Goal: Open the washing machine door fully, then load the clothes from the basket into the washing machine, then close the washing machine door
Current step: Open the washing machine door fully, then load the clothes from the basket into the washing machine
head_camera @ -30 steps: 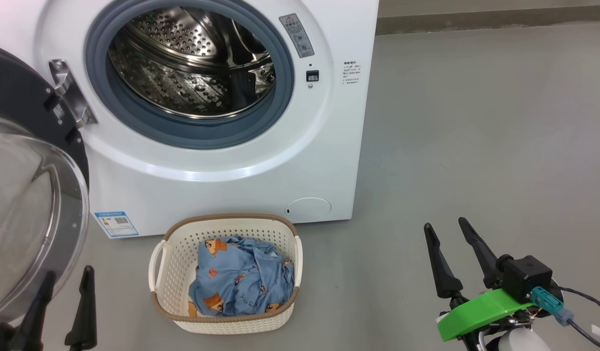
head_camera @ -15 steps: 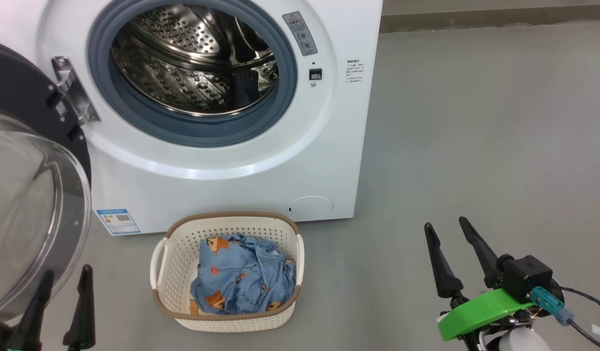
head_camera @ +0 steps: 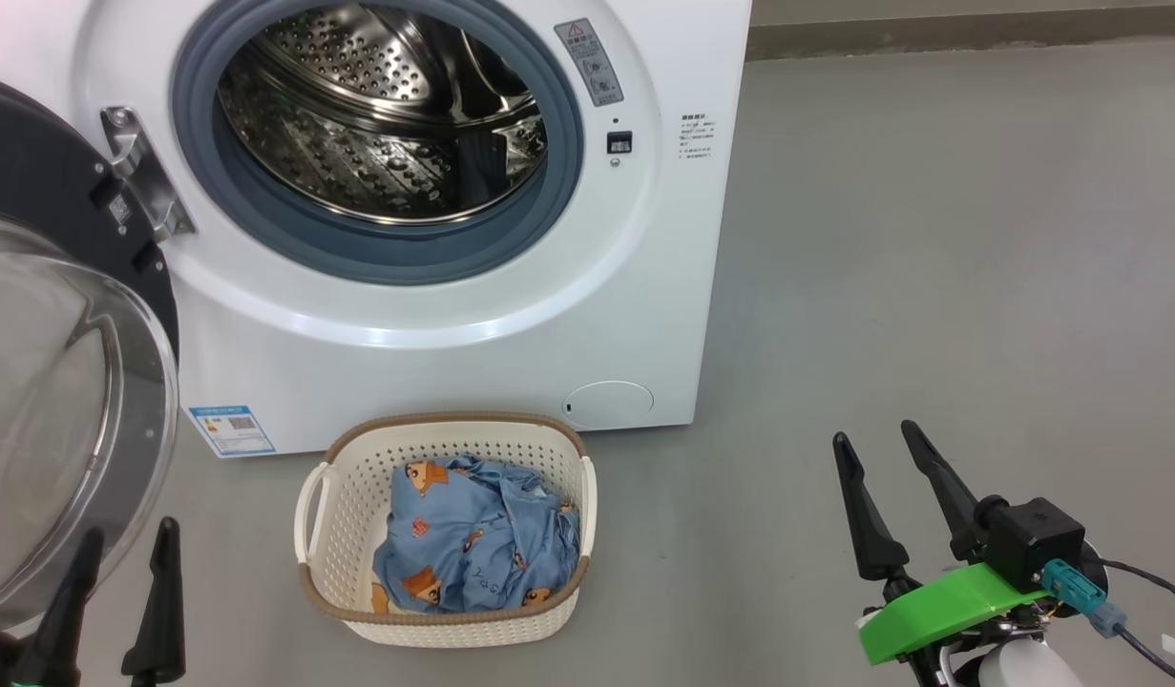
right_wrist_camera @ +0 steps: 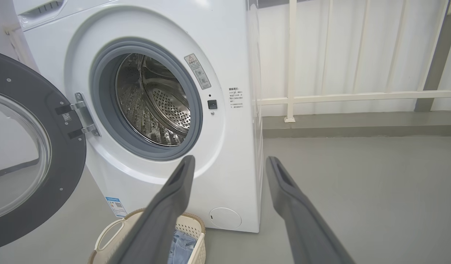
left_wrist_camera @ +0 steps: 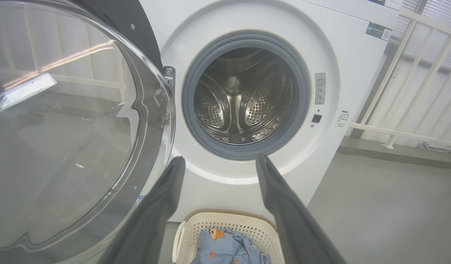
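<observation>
Washing machine is standing on the grey floor. Washing machine door is hanging swung open on its left hinge, and the steel drum is showing. Basket is sitting on the floor just in front of the machine, with the clothes lying bundled inside.

Blue energy label with QR code is sitting at the front's lower left. Grey warning sticker with red triangle is sitting beside the opening, small black print right of it. All the writing is too small to read.

Left claw is hovering near the door glass, its 2 fingers spread wide, holding nothing. Right claw is hovering over floor well right of the basket, spread wide, empty.
</observation>
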